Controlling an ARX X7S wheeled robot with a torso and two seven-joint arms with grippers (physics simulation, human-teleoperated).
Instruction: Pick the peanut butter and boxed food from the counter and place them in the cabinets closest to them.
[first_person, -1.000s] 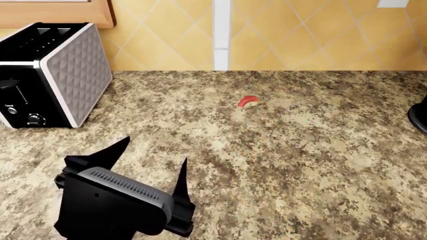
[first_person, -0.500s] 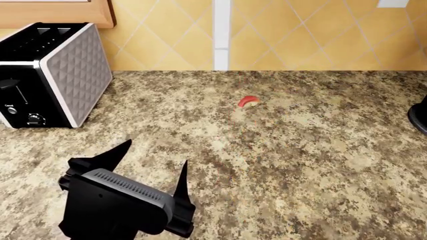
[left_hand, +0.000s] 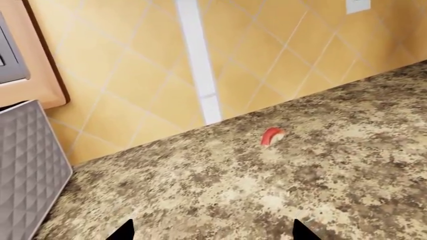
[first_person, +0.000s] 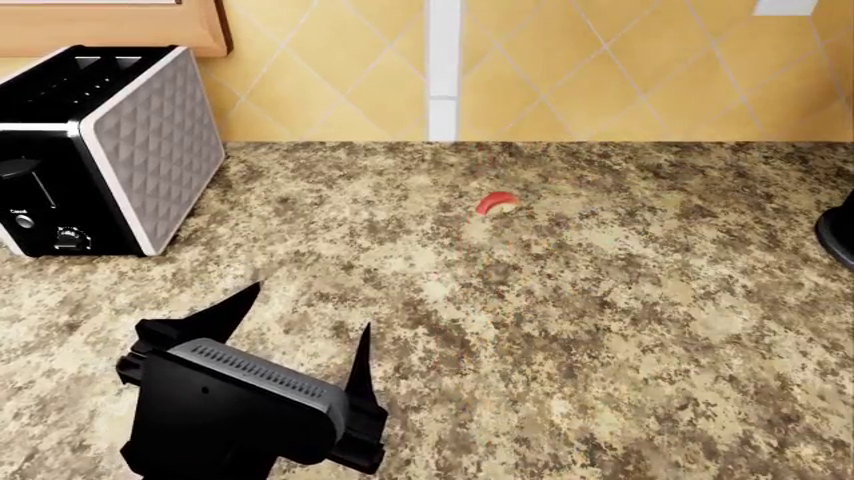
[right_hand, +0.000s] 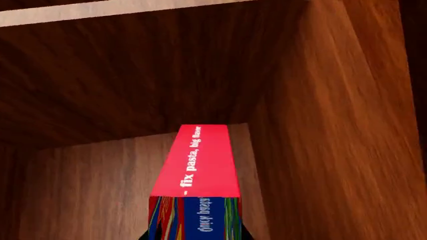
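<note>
The boxed food, with a red face with white lettering and a blue end, is inside a brown wooden cabinet. My right gripper is shut on it, its dark fingertips flanking the box's near end. My left gripper is open and empty, hovering over the speckled granite counter; its two black tips also show in the left wrist view. The peanut butter is out of view. My right gripper does not show in the head view.
A black and silver toaster stands at the back left, its quilted side in the left wrist view. A tiny red-and-white piece lies near the tiled wall. A dark object sits at the right edge.
My left gripper has shifted very slightly, still open. Nothing else has moved.
</note>
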